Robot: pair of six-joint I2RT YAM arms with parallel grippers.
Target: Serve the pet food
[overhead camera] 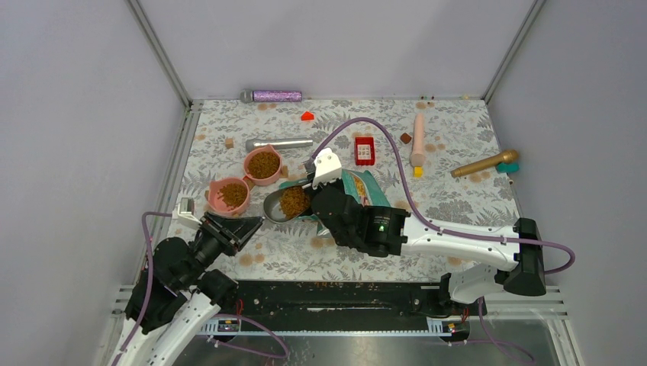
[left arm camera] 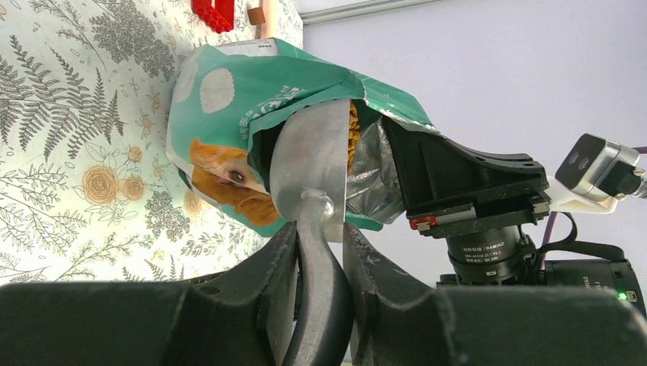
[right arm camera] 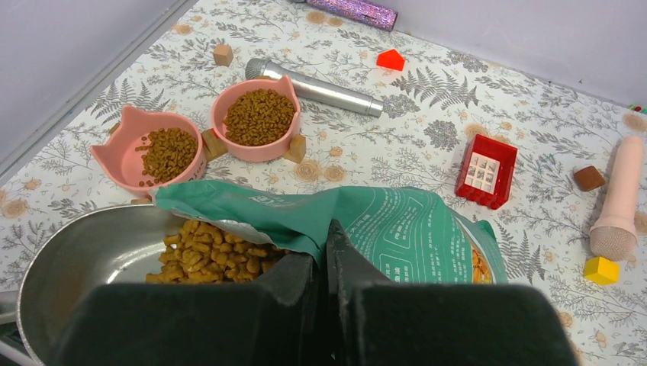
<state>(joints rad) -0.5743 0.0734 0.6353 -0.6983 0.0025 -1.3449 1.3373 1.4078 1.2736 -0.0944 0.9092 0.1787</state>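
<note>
Left wrist view: the left gripper clamps the handle of a metal scoop at the mouth of the teal bag. The right gripper pinches the bag's edge. The pet food lies heaped in the scoop and in the pink bowls.

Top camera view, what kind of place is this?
Probably a robot test booth, not a home: plain grey walls box in a flowered mat, two robot arms stand at its near edge, and toy microphones lie among pink pet bowls.
</note>
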